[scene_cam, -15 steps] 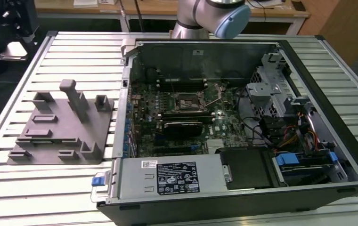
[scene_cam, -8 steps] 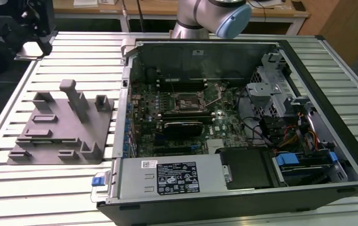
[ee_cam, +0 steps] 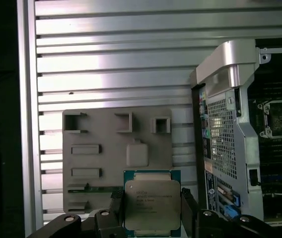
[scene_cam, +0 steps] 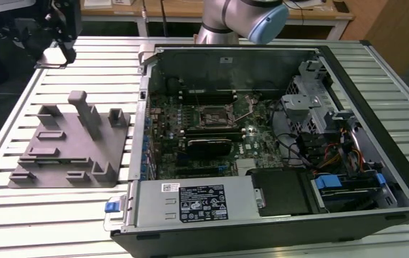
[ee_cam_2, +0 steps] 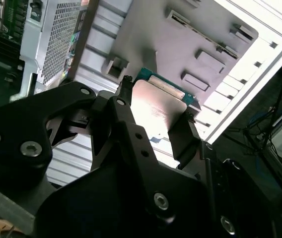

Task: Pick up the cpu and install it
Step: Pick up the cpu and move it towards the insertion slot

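My claw (ee_cam: 152,196) pinches the cpu (ee_cam: 152,208) by two opposite edges, with the grey block (ee_cam: 96,163) on the surface (ee_cam: 111,64) below it; I judge this thin edge grip could let the chip tilt or slip out.

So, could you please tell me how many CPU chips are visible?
1: the cpu, clamped in the gripper in both wrist views. The motherboard socket looks empty.
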You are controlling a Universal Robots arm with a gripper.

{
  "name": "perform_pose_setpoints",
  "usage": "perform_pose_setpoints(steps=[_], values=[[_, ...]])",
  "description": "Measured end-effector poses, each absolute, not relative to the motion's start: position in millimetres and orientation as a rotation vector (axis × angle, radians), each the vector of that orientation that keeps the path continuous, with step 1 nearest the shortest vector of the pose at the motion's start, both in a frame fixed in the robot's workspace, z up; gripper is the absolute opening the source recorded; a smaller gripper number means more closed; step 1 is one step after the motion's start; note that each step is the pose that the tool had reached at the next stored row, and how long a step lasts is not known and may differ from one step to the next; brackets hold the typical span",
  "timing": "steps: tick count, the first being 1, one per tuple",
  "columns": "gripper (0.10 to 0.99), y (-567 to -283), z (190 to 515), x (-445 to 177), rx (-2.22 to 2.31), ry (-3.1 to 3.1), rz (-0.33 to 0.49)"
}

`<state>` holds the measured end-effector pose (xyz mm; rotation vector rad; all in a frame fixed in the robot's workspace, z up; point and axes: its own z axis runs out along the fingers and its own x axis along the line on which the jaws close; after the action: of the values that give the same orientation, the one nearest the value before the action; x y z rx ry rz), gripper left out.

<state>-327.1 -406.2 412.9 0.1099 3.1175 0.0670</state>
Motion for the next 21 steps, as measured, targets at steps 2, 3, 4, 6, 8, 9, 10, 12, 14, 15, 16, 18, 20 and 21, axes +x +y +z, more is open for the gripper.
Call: perform_pose_setpoints(steps=[2,3,4,6,8,9,10,12,14,15,16,18,20,21], values=[[0.541,-406,413,-321,0.110,3.118,0.067],[0.541,-406,413,-317,0.110,3.118,0.067],[0.541,-406,413,-314,0.110,3.118,0.067],[0.541,-406,413,-307,0.110,3.118,0.067],[0.541,-406,413,-300,0.110,3.118,0.067],[0.541,-406,413,-296,0.110,3.118,0.067],[0.541,-406,413,-293,0.110,3.118,0.067],[0.541,-406,413,-286,0.110,3.118,0.067],[0.541,-406,413,-279,0.110,3.118,0.067],[0.541,-406,413,-275,0.110,3.118,0.067],[0.541,-406,413,-272,0.110,3.118,0.067],[0.541,-406,413,-265,0.110,3.118,0.067],[0.541,-406,413,-259,0.110,3.118,0.067],[0.541,-406,413,-256,0.110,3.118,0.067]])
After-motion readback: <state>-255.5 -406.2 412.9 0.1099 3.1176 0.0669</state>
